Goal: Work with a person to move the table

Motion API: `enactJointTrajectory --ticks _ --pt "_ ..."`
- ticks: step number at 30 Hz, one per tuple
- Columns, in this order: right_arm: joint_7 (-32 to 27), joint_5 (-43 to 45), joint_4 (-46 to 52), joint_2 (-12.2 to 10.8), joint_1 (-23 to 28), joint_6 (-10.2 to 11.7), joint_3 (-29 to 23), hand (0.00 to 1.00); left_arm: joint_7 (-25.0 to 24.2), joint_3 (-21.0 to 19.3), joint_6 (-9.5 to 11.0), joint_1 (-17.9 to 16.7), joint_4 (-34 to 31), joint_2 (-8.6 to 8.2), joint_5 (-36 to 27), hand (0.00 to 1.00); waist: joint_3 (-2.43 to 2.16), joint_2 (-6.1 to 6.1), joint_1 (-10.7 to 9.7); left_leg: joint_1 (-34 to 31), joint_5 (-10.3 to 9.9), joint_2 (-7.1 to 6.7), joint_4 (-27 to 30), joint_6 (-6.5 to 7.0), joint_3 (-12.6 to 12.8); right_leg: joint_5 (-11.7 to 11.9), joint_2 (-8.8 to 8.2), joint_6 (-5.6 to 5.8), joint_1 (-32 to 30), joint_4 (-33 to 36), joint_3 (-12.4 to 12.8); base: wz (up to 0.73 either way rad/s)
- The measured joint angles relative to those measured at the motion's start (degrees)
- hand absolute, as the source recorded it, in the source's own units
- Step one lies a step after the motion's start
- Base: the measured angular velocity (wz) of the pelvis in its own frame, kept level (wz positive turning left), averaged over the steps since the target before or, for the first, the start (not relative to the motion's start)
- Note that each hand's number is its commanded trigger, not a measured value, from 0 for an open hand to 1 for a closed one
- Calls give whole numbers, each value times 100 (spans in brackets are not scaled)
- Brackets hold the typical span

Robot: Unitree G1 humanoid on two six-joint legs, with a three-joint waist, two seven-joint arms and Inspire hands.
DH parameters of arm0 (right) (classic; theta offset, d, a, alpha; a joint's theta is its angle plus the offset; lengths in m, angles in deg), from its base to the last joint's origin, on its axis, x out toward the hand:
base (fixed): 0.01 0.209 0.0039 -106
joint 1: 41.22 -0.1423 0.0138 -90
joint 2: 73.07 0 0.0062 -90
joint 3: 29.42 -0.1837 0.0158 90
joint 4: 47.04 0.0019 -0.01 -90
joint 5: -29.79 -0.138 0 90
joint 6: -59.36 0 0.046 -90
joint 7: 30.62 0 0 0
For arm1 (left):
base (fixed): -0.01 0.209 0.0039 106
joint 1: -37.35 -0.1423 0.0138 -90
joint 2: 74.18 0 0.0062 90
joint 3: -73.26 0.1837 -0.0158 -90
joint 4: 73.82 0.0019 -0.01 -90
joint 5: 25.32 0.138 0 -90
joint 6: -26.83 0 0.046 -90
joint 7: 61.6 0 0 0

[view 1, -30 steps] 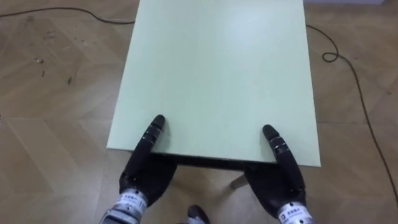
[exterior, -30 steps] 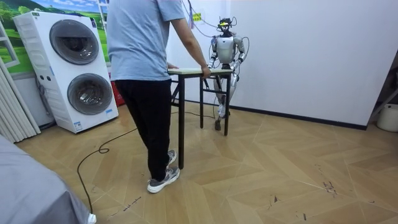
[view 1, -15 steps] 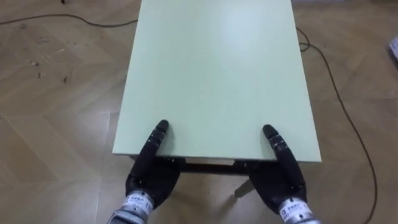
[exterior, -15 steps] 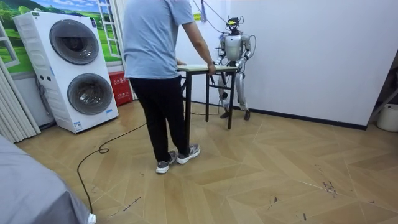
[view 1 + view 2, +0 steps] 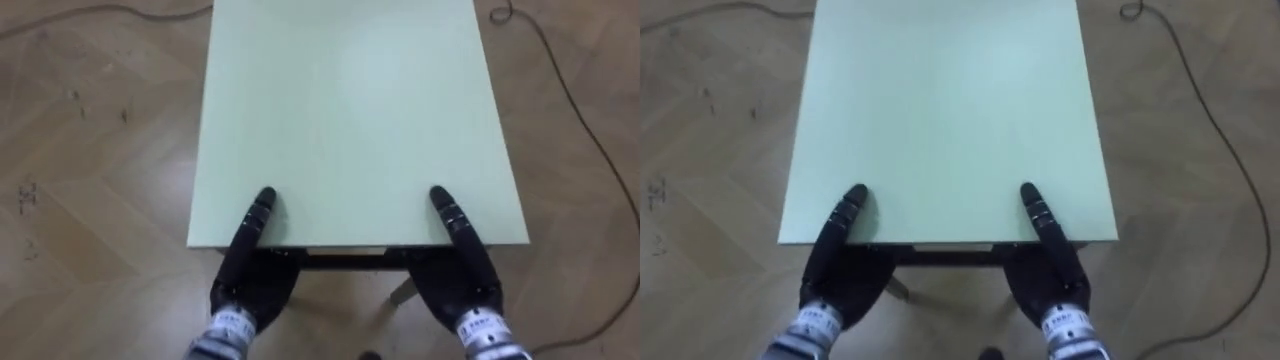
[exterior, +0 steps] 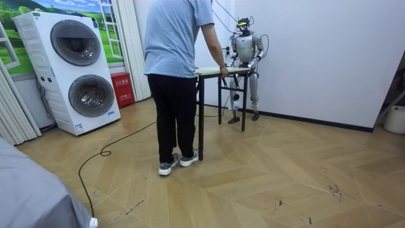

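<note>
— Where is the worktop [image 5: 350,110] just now?

— Between the two of them, out on the wood floor [image 6: 272,183]. The person [image 6: 172,57] stands at the end on the room view's left, back to us. The robot stands at the other end, close to the white wall [image 6: 329,57].

— Is the person holding it?

— One arm reaches forward, and that hand [image 6: 223,66] is on the edge at their end.

— And the robot?

— Both arms are out in front at its own end. From its head you look down the pale green top. The left hand [image 5: 248,282] is at the near edge towards the left corner, and the right hand [image 5: 458,285] is towards the right corner. Part of each hand lies on top of the edge and the rest is below it.

— Gripping, then?

— Yes, both hands are closed on the edge.

— Anything else about?

— Two stacked washers [image 6: 76,69] stand on the room view's left, behind the person. A red box [image 6: 120,87] sits on the floor beside them.
</note>
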Motion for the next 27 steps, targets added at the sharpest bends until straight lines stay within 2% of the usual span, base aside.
enactJointTrajectory --ticks 2,4,5,7,9,10,11,12,13,14,15,16,17,18,19,22,25,27 --pt "17 2 -128 -53 15 -27 -3 100 0 1 10 1 118 1 8 100 0 -66 -52 -31 71 -191 25 125 15 151 -161 95 -3 -9 149 3" --pt "27 3 -210 -114 69 -106 -53 100 0 -1 12 1 220 0 62 100 -10 -150 -93 -63 177 -387 35 295 82 413 -301 251 5 -106 463 6" --pt "30 7 -237 -114 59 -136 -62 100 0 -6 12 1 240 1 69 100 -7 -163 -88 -69 192 -421 42 318 86 502 -314 302 4 -134 565 4" --pt "33 0 -322 -139 80 -279 -142 100 0 12 2 0 336 19 55 100 -8 -262 -222 -53 304 -592 45 460 90 690 -427 499 96 -247 921 19" --pt "33 3 -332 -127 97 -298 -158 100 8 48 -9 0 344 49 7 100 1 -290 -272 -67 373 -696 40 548 91 856 -510 656 143 -333 1085 22" --pt "33 -6 -332 -130 119 -299 -170 100 23 52 -30 -1 347 41 13 100 5 -305 -273 -73 401 -746 33 596 158 962 -540 741 176 -395 1255 13" --pt "32 -8 -332 -133 131 -298 -175 100 34 57 -35 0 348 38 18 100 3 -313 -276 -82 413 -760 45 616 251 986 -561 775 191 -411 1341 16" --pt "32 -13 -332 -137 151 -294 -177 100 62 57 -52 6 347 39 22 100 4 -315 -322 -91 428 -744 52 638 557 894 -627 844 200 -276 1417 43" --pt "47 -62 -321 -170 245 -238 -139 100 108 87 -108 32 350 50 58 100 9 -305 -354 -54 439 -674 47 623 940 268 -728 934 216 355 1382 53" --pt "66 -115 -312 -202 302 -184 -139 100 119 100 -129 47 350 54 85 100 14 -319 -355 -10 459 -654 4 607 1105 -93 -789 934 254 747 1367 52" --pt "70 -225 -312 -186 347 -139 -110 100 120 93 -140 48 349 54 187 100 10 -347 -334 45 483 -626 -53 574 1366 -636 -832 939 363 1267 1421 21" --pt "70 -269 -312 -130 350 -116 -57 100 119 80 -139 53 343 52 223 100 7 -353 -254 64 496 -619 -32 552 1536 -952 -826 975 487 1438 1504 0" --pt "70 -309 -312 -123 335 -63 2 100 116 67 -138 60 340 57 224 100 6 -355 -180 41 497 -617 -1 547 1593 -1030 -780 973 544 1369 1521 -41" --pt "70 -364 -312 -121 307 24 105 100 113 32 -139 72 339 94 231 100 5 -352 -7 19 491 -594 36 514 1673 -1028 -671 955 607 1075 1532 -68" --pt "69 -394 -315 -96 269 98 226 100 107 6 -131 71 335 92 234 100 9 -317 163 20 502 -523 25 462 1663 -927 -546 877 655 849 1525 -67" --pt "69 -447 -319 -104 267 195 311 100 83 -28 -126 71 329 128 300 100 5 -322 317 17 521 -302 -38 312 1628 -730 -274 760 847 396 1452 -14" --pt "75 -453 -319 -94 260 207 312 100 51 -30 -124 61 329 128 300 100 3 -337 398 -6 521 -178 -36 225 1614 -667 -153 688 922 204 1362 0" --pt "75 -447 -319 -85 240 216 313 100 35 -30 -117 60 329 119 300 100 0 -342 436 -16 535 -167 -36 200 1593 -657 -111 672 946 146 1334 5"
